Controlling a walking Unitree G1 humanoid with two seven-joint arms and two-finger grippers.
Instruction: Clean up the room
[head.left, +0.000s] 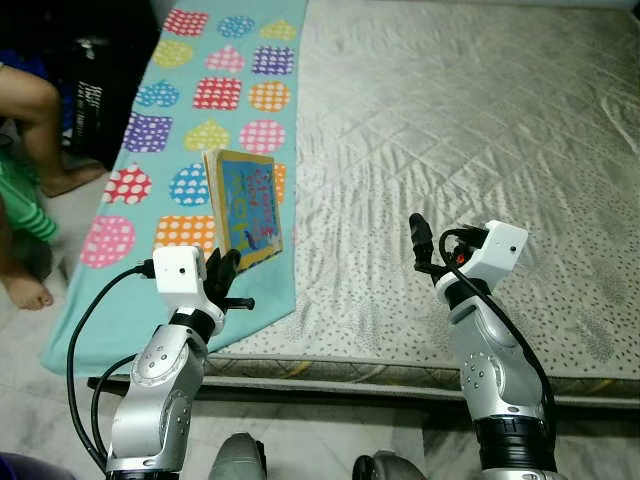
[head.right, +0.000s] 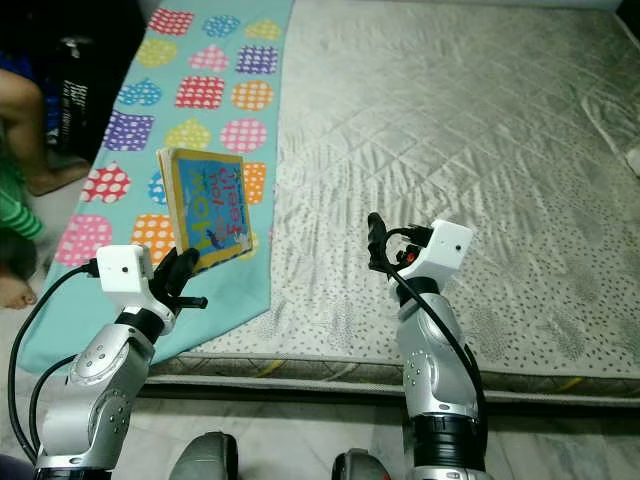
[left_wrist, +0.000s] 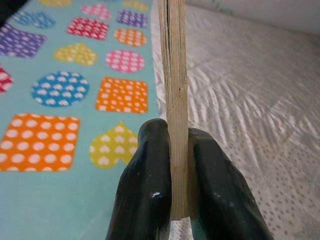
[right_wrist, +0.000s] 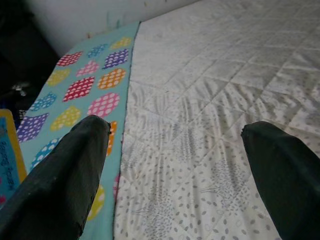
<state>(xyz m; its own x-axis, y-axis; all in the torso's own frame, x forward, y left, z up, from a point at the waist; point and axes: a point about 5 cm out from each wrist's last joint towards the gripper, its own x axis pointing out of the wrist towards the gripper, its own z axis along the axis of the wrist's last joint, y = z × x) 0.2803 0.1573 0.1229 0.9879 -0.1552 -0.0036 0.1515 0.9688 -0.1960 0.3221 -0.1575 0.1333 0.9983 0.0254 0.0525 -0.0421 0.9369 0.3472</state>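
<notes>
above the near edge of the bed (head.left: 470, 130), the left pincer (head.left: 224, 279) is clamped on the bottom edge of a thick board book (head.left: 247, 208), held upright over a teal blanket (head.left: 180, 140) printed with dotted hearts, squares and circles. the right pincer (right_wrist: 175, 165) hovers with its black fingers spread wide over the grey quilted mattress. a person's bare leg (head.left: 25, 100) shows beside the blanket.

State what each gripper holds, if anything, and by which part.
The left gripper pinches a board book by its lower edge, holding it upright above the patterned sheet. The right gripper is open and holds nothing.
</notes>
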